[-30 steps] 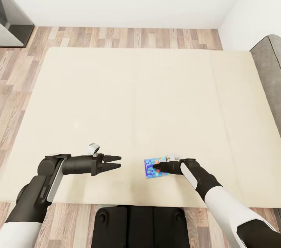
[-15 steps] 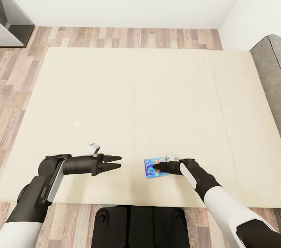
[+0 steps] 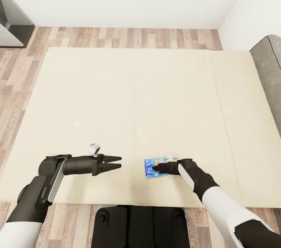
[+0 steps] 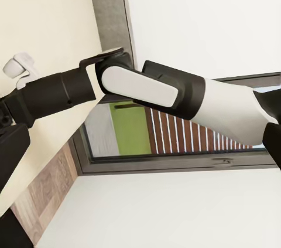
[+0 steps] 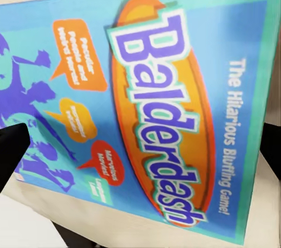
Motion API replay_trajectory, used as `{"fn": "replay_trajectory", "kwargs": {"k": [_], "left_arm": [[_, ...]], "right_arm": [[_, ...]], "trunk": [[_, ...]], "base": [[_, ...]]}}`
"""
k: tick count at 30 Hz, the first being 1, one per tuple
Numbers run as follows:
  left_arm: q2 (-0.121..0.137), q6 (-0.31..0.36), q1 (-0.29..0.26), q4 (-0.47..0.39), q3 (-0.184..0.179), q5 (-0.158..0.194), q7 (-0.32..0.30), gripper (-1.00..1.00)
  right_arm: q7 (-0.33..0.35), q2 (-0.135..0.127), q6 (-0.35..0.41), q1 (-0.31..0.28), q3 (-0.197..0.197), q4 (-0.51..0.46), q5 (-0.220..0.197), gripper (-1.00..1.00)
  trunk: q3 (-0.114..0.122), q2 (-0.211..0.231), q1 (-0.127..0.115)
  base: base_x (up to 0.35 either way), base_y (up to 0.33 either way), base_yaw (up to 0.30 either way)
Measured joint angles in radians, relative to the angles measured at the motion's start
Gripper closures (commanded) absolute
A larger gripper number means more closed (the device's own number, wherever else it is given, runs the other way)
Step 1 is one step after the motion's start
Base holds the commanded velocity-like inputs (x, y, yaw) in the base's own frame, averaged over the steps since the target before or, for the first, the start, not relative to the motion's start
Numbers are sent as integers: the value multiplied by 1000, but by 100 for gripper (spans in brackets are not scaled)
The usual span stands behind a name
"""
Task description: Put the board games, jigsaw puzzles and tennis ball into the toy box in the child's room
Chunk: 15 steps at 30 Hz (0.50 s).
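- Small blue board game lies flat on the bed, near its front edge, right of centre.
- Its cover reads "Balderdash" on an orange oval, with a teal border and orange and red speech bubbles.

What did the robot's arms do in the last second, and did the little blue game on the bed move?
Hardly anything changed. The right arm shifted a touch to the left, with the right gripper still over the blue board game, which kept its place near the front edge of the bed. The pictures don't show whether it has been grasped. The left gripper stayed hovering over the mattress, jaws wide open, holding nothing.
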Motion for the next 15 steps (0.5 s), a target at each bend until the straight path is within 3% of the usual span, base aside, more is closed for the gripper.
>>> {"fn": "replay_trajectory", "kwargs": {"k": [9,15], "left_arm": [[0,0,0,0,0,0,0,-100],[0,0,0,0,0,0,0,-100]], "right_arm": [[1,1,0,0,-3,0,13,-100],[1,1,2,1,-2,1,-14,-100]], "trunk": [[0,0,0],[5,1,0]], "base": [[0,0,0],[0,0,0]]}}
